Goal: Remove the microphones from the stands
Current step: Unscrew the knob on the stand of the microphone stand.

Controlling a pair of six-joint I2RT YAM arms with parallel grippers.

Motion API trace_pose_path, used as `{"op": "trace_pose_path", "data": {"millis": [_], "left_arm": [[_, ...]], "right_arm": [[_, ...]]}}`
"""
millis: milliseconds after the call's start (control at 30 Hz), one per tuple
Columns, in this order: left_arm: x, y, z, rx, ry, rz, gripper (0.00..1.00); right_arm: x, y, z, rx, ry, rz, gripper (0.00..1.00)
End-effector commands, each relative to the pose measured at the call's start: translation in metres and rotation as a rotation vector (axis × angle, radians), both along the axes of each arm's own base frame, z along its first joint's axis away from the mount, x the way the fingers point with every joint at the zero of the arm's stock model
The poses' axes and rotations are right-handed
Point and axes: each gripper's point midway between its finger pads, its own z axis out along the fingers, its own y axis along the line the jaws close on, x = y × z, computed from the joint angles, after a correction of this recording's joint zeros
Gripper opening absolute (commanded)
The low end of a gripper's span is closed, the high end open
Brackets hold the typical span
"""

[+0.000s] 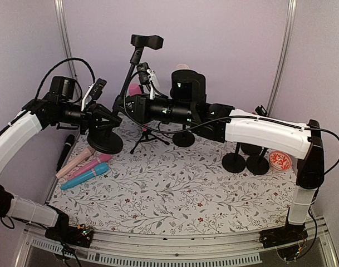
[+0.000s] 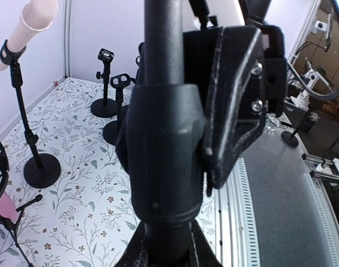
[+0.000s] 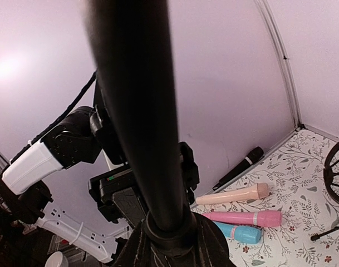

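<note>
Black and blurred against both wrist lenses, the stand pole [image 2: 163, 139] was clamped twice over as you worked the stand. Your left pincer [image 2: 168, 253] was shut tight on the pole just below its thick collar. Your right pincer [image 3: 169, 245] was drawn narrow around the same pole just above it, jaws hugging the shaft. High above both pincers, at the pole's top, sat the black clip head [image 1: 147, 40]; whether a dark microphone lay in it could not be told from these views. Below the left pincer, the round base [image 1: 105, 143] hung in the air above the flowered cloth [image 1: 175, 189]. Just behind the right pincer, a pink microphone [image 1: 134, 89] hung in a tripod mount, apart from both grips. The step in hand looked to be bracing the stand, with the pull itself not yet begun. The next move likely called for your left pincer to steady the pole while the right let go and climbed to the clip. There it would take whatever sat in the clip by its body and draw it out along the clip's axis, not sideways.
</note>
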Motion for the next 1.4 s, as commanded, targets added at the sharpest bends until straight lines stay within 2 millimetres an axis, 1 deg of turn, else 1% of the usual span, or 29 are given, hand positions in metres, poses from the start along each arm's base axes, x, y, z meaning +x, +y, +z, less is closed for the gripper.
{"op": "trace_pose_path", "data": {"millis": [0, 100, 233, 400, 500, 667, 767, 800, 867, 933, 967, 1000, 1033, 1100, 1200, 1233, 1300, 1367], "left_arm": [[-0.043, -0.008, 0.014, -0.123, -0.008, -0.235, 0.0], [-0.054, -0.007, 0.017, -0.152, 0.008, -0.283, 0.0], [-0.064, -0.005, 0.023, -0.192, 0.028, -0.335, 0.0], [-0.07, -0.004, 0.025, -0.212, 0.04, -0.36, 0.0], [-0.071, -0.004, 0.025, -0.214, 0.041, -0.362, 0.0], [-0.071, -0.004, 0.026, -0.214, 0.039, -0.363, 0.0], [-0.071, -0.004, 0.027, -0.214, 0.035, -0.363, 0.0], [-0.071, -0.004, 0.027, -0.214, 0.034, -0.362, 0.0], [-0.071, -0.004, 0.028, -0.21, 0.026, -0.358, 0.0], [-0.069, -0.004, 0.028, -0.203, 0.015, -0.349, 0.0], [-0.068, -0.004, 0.029, -0.198, 0.01, -0.343, 0.0], [-0.068, -0.004, 0.029, -0.195, 0.002, -0.337, 0.0], [-0.067, -0.003, 0.03, -0.193, -0.005, -0.333, 0.0], [-0.065, -0.002, 0.031, -0.187, -0.016, -0.322, 0.0], [-0.062, -0.002, 0.033, -0.179, -0.036, -0.309, 0.0], [-0.057, -0.003, 0.03, -0.157, -0.049, -0.283, 0.0], [-0.049, -0.004, 0.028, -0.132, -0.063, -0.249, 0.0], [-0.042, -0.005, 0.027, -0.112, -0.075, -0.217, 0.0]], "right_arm": [[-0.061, 0.003, 0.049, 0.205, -0.106, 0.331, 0.0], [-0.087, -0.004, 0.062, 0.277, -0.162, 0.472, 0.0], [-0.116, -0.014, 0.068, 0.326, -0.214, 0.638, 0.0], [-0.137, -0.024, 0.072, 0.366, -0.261, 0.785, 0.0], [-0.147, -0.028, 0.071, 0.374, -0.263, 0.869, 0.0], [-0.154, -0.031, 0.066, 0.36, -0.246, 0.936, 0.01], [-0.153, -0.03, 0.063, 0.352, -0.242, 0.939, 0.14], [-0.151, -0.029, 0.062, 0.352, -0.233, 0.924, 0.2], [-0.141, -0.022, 0.061, 0.338, -0.188, 0.855, 0.36], [-0.125, -0.012, 0.058, 0.307, -0.166, 0.738, 0.51], [-0.114, -0.008, 0.056, 0.291, -0.162, 0.663, 0.61], [-0.103, -0.004, 0.049, 0.258, -0.156, 0.589, 0.68], [-0.091, -0.001, 0.047, 0.242, -0.145, 0.509, 0.73], [-0.065, 0.005, 0.031, 0.161, -0.106, 0.355, 0.77], [-0.026, 0.007, 0.005, 0.037, -0.058, 0.117, 0.77], [-0.013, 0.005, -0.005, -0.012, -0.046, 0.036, 0.77], [0.005, 0.002, -0.021, -0.094, -0.029, -0.097, 0.77], [0.013, -0.002, -0.026, -0.126, -0.026, -0.163, 0.76]]}}
